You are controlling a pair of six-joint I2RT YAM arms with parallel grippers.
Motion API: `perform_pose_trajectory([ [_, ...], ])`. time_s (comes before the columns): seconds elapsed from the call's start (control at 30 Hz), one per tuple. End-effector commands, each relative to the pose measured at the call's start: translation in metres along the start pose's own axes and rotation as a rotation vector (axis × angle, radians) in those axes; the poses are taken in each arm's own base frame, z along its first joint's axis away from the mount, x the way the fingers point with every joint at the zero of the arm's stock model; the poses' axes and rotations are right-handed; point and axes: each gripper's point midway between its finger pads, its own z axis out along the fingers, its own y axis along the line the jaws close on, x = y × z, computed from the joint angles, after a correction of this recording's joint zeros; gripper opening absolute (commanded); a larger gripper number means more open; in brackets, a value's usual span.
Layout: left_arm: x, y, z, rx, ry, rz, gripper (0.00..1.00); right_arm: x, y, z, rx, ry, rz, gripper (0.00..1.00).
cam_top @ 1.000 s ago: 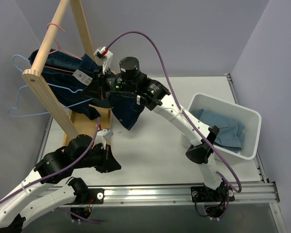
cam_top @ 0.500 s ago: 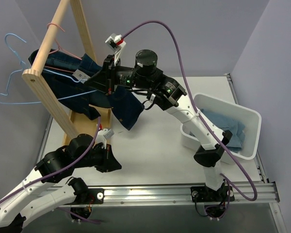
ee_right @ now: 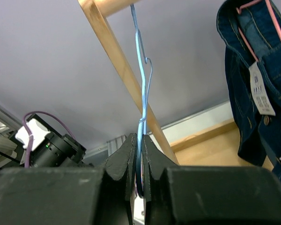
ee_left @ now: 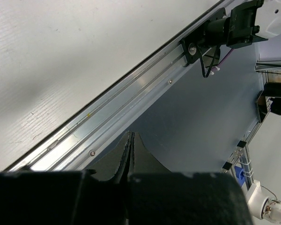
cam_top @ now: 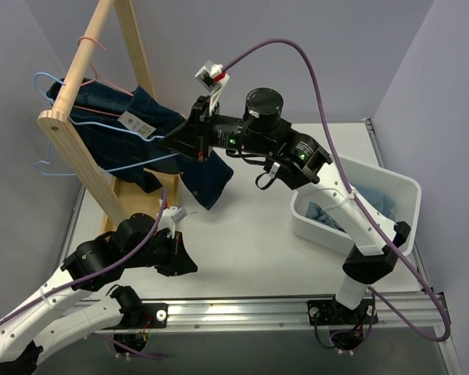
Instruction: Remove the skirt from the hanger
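**Denim skirt** (cam_top: 137, 137): hanging from the rail of the wooden rack (cam_top: 72, 70) on a pink hanger at the left of the worktop (cam_top: 250, 226), its lower part drooping toward the worktop on the side nearer the right arm. In the right wrist view the skirt (ee_right: 260, 122) is showing at the right edge, with a pink wire (ee_right: 273, 16) at its waistband and a pale tag (ee_right: 261, 90) dangling against the denim.

**Blue wire hanger** (ee_right: 141, 119): standing upright between the fingers in the right wrist view, in front of the slanting rack post (ee_right: 118, 61) and apart from the skirt. From above, blue wire lines are crossing the denim and looping out past the rack's left side. Whether the wire is threading through the skirt cannot be told.

**Right hand** (cam_top: 181, 141): reaching across toward the rack, high over the worktop, and pinching the blue wire hanger tightly between its fingers (ee_right: 131, 159).

**Left hand** (cam_top: 184, 262): sitting low by the near edge of the worktop, fingers (ee_left: 124, 157) pressing together with nothing between them, and facing the metal rail (ee_left: 131, 93).

**White bin** (cam_top: 379, 170): lying at the right of the worktop, tilting and holding a light blue cloth (cam_top: 375, 205).
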Motion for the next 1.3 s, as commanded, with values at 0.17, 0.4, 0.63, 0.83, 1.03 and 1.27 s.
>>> perform_pose_trajectory([
  [0.17,-0.022,-0.023,-0.008,0.068,-0.074,0.028,0.02,0.003,0.009,-0.024,0.007,-0.029,-0.021,0.0],
  [0.4,-0.023,-0.022,-0.008,0.062,-0.074,0.028,0.02,0.013,0.012,-0.034,0.014,-0.021,-0.013,0.0],
  [0.63,-0.023,-0.022,-0.008,0.06,-0.081,0.026,0.02,0.034,-0.008,-0.029,0.088,0.053,0.0,0.25],
  [0.83,-0.021,-0.022,-0.004,0.073,-0.076,0.023,0.02,0.039,-0.02,-0.017,0.114,0.084,-0.02,0.51],
  [1.03,-0.018,-0.022,0.002,0.093,-0.062,0.022,0.02,0.026,-0.061,-0.01,0.238,0.056,-0.069,0.65],
  [1.27,-0.011,-0.021,0.006,0.113,-0.047,0.053,0.02,0.011,-0.135,-0.009,0.379,0.053,-0.162,0.72],
])
